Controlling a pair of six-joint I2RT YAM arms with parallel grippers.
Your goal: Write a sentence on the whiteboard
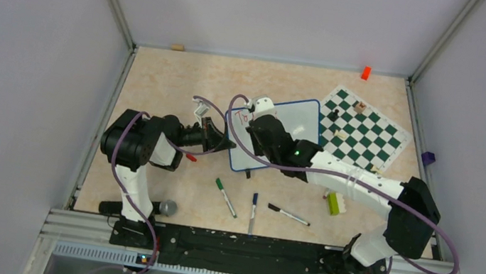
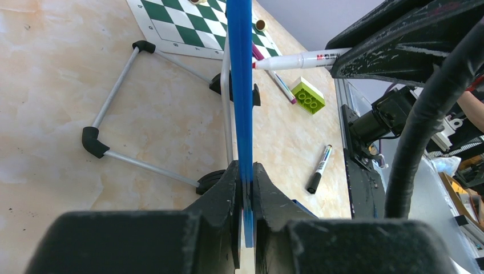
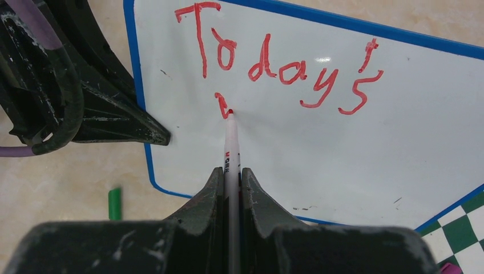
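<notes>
Right gripper (image 3: 230,174): closed on a white-barrelled marker (image 3: 231,142), pinched across the barrel at bottom centre of the right wrist view, the tip pointing up the frame.
Tip contact: the marker's tip touches the whiteboard (image 3: 319,171) below the "T", at the end of a short red stroke.
Sentence (image 3: 274,71): "Today's" runs in red across the upper part of the board. A second line is barely begun, so the writing looks about a third done.
Left gripper (image 2: 245,174): clamped on the board's blue frame, seen edge-on at bottom centre of the left wrist view, one finger on each face.
Board position: centre of the overhead view, between the two arms, just beside the chess mat (image 1: 363,129).
Stand (image 2: 114,94): thin wire legs with black feet, spread on the table at the left of the left wrist view.
Board handling: probably thin, stiff and light, with a slick face. Pen pressure could tip or slide it, so the frame edge, clear of the writing, is the sensible hold. Fresh ink would likely smear.
Marker handling: light, smooth and round. It may slide back through the fingers when pressed, so a firm hold fairly near the tip suits it.
</notes>
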